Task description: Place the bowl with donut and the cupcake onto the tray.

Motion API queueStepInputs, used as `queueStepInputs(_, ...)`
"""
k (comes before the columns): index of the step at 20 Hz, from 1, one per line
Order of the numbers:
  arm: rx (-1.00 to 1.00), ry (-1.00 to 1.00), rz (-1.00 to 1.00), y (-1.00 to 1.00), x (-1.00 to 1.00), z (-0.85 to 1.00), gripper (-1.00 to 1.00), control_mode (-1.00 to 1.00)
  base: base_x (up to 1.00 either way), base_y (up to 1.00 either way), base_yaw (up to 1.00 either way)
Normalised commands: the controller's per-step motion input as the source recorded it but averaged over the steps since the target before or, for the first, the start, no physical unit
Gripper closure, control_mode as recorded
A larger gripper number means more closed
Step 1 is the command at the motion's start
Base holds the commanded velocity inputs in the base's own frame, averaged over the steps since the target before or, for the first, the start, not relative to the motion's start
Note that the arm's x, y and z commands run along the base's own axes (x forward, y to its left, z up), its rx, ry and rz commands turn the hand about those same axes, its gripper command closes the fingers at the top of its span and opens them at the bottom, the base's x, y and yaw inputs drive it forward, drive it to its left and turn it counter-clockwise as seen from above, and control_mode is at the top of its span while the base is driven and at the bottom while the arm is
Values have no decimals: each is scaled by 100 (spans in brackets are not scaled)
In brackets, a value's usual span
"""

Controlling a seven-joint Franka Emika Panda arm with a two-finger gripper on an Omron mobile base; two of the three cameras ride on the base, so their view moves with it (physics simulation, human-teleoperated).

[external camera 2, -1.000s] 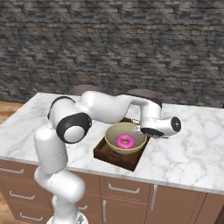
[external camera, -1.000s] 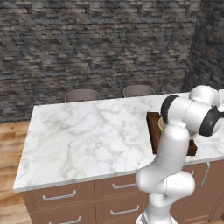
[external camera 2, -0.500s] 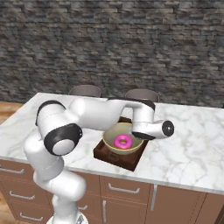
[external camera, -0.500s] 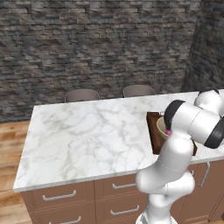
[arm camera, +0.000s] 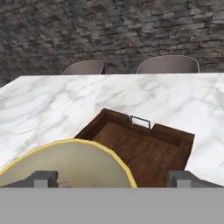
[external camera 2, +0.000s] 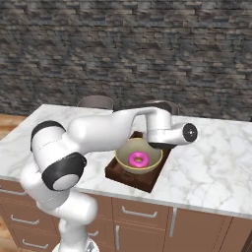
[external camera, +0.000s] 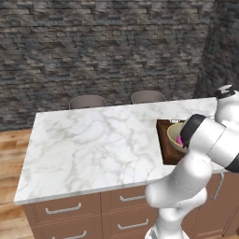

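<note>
Bowl (external camera 2: 138, 154) with donut (external camera 2: 139, 159) sits on the tray (external camera 2: 118, 172), frame centre. Gripper (arm camera: 111, 178) hovers spread, empty (cupcake unseen). Risk: lifting carelessly, a fingertip (arm camera: 43, 178) could clip the rim and tip the bowl.

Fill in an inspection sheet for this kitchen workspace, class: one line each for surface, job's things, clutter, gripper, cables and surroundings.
Surface: white marble counter over brown drawers.
Job's things: tan bowl sits on the dark wooden tray, pink donut inside it. Cupcake: nothing seen.
Clutter: nothing seen.
Gripper: the gripper hangs open above the bowl's far rim and the tray's bare half, fingers wide apart, holding nothing.
Cables: nothing seen.
Surroundings: dark stone wall; two grey chairs behind the counter; wood floor at the left.
</note>
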Motion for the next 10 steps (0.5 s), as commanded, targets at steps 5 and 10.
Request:
queueStepInputs(5,0,8,-3,0,0,53,-100,-100,0,0,0)
queueStepInputs(10,0,16,-2,0,0,20,-100,-100,0,0,0)
